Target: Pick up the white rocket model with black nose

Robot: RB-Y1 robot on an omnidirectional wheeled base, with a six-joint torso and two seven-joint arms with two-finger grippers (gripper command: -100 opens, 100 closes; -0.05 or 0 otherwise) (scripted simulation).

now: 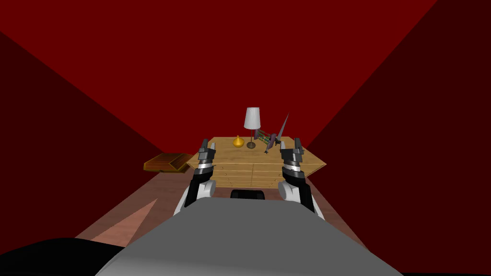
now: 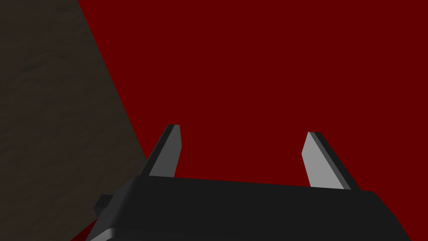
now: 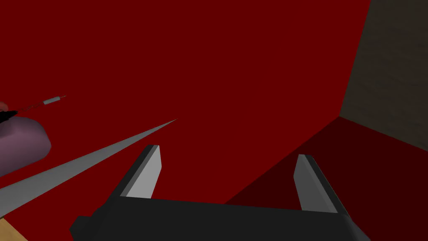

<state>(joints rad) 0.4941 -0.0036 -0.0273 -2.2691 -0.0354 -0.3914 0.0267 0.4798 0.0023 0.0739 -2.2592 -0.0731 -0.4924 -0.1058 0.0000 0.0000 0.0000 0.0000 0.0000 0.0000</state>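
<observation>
Nearest to us, both arms are raised side by side at the front edge of a light wooden chest of drawers (image 1: 244,175). The left gripper (image 1: 205,142) hangs over its front left corner, and its wrist camera shows its two blades standing wide apart with nothing between them (image 2: 243,129). The right gripper (image 1: 298,141) hangs over the front right corner, also spread wide and empty (image 3: 228,151).

Just past the right gripper, and a little inward of it, the rocket model (image 1: 272,140) leans on the chest top. We see it drawn with a mauve body and a long, light grey tapering spike that points up and away. In the right wrist view that spike (image 3: 96,152) runs beside one blade, outside the gap, and the mauve body (image 3: 21,144) lies beyond it.

Left of the model stands a table lamp with a white shade (image 1: 252,118). A small yellow round pot (image 1: 238,141) sits beside the lamp's foot. A green-and-red striped object (image 1: 263,135) lies between lamp and model; we cannot tell what it is.
</observation>
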